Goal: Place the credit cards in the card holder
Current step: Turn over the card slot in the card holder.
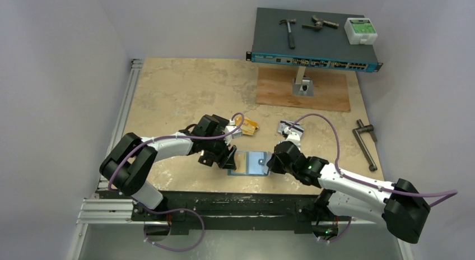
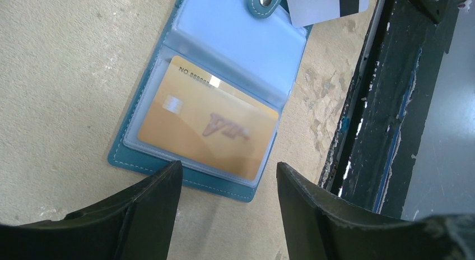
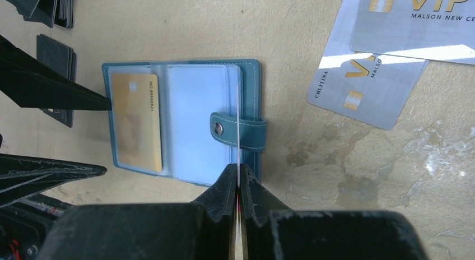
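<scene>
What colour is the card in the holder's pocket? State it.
The card is orange-gold; left wrist view shows it best.

Left fingers [image 2: 143, 215] apart, right fingers [image 3: 222, 197] together

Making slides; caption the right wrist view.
Shut right gripper holds a thin silver-white card edge-on over the open teal wallet.

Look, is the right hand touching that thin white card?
Touching. The right wrist view shows the right hand pinched shut on the white card, squeezing it from both sides, above the card holder.
</scene>
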